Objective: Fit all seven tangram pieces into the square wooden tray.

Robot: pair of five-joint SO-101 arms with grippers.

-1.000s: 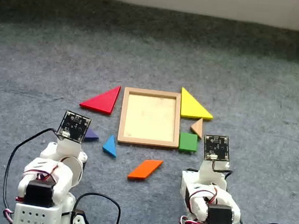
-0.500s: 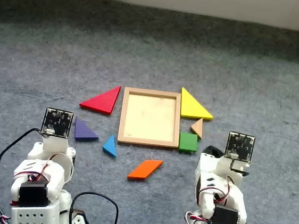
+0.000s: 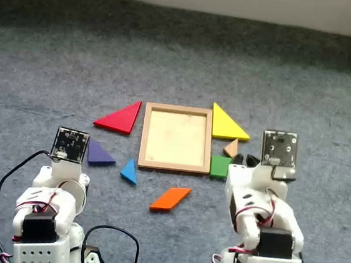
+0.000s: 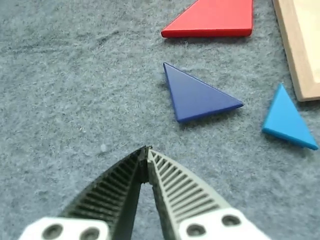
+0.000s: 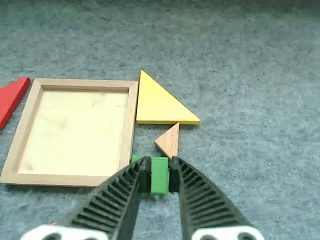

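Bare wooden tray, seven pieces around it

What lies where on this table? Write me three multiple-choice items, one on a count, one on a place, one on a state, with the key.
1. How many tangram pieces lie in the square wooden tray?
A) none
B) three
C) seven

2. Where is the green square wooden piece?
A) inside the tray
B) outside the tray, beside one corner
C) touching the red triangle

3. How do the left gripper's jaws stand?
A) wide open
B) shut, holding nothing
C) shut on the purple triangle

Key:
1 A, the tray's floor is bare in the high view.
2 B, the square sits outside the rim, at a corner.
3 B, the tips meet with nothing between them in the left wrist view.
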